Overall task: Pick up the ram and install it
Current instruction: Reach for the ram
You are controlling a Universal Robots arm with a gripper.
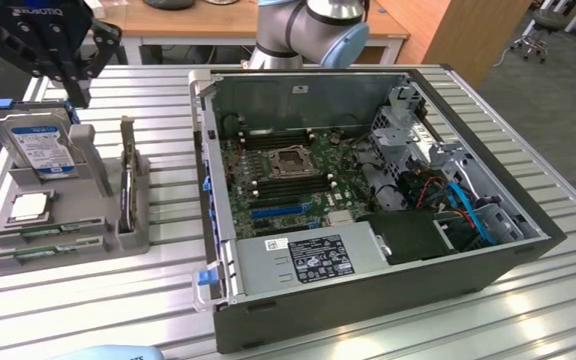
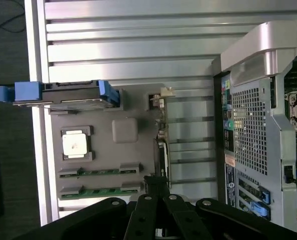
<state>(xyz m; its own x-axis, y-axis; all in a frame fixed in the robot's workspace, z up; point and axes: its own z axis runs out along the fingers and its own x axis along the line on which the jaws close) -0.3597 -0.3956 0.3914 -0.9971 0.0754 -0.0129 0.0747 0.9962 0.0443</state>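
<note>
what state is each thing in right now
gripper: shut, holding nothing
ram: two sticks standing on edge in the holder, not picked up
hard drive: standing on edge in the holder
cpu: lying flat in the holder
case: lying on its side, open

silver arm [image 1: 313, 22] with pale blue joint cap, black linkage pincer [image 1: 76, 88], white lettering
</note>
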